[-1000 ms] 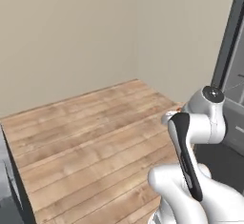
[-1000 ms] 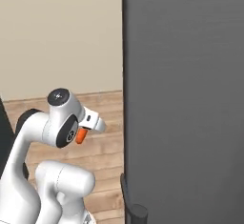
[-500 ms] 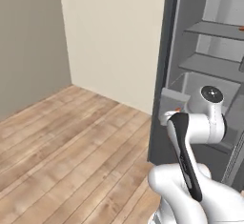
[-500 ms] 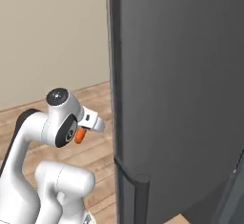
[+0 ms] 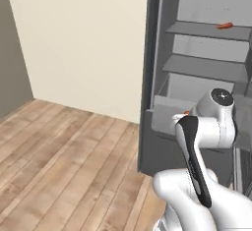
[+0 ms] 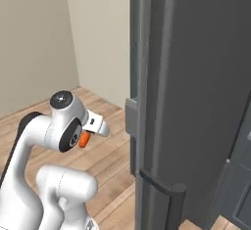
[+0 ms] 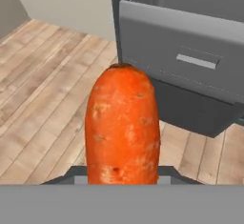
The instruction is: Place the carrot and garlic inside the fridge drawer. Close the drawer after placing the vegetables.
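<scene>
My gripper (image 7: 121, 173) is shut on the carrot (image 7: 123, 127), a bright orange stub that stands up between the jaws in the hand view. From the right base camera, the carrot (image 6: 84, 139) pokes out under the white hand of the gripper (image 6: 92, 130), left of the fridge door. The fridge drawer (image 5: 166, 111), a light grey bin, is pulled out from the open fridge. A sliver of the carrot (image 5: 187, 112) shows just in front of it. The garlic is out of view.
The dark fridge door (image 6: 196, 92) stands open close on my right. A small reddish-orange piece (image 5: 225, 26) lies on an upper fridge shelf. A grey pulled-out drawer front (image 7: 190, 61) with a small handle plate lies beyond the carrot. Wooden floor (image 5: 59, 161) spreads to the left.
The left base view has swung from bare floor and wall to the open fridge, so the camera moved. The arm's pose and its grip on the carrot are unchanged.
</scene>
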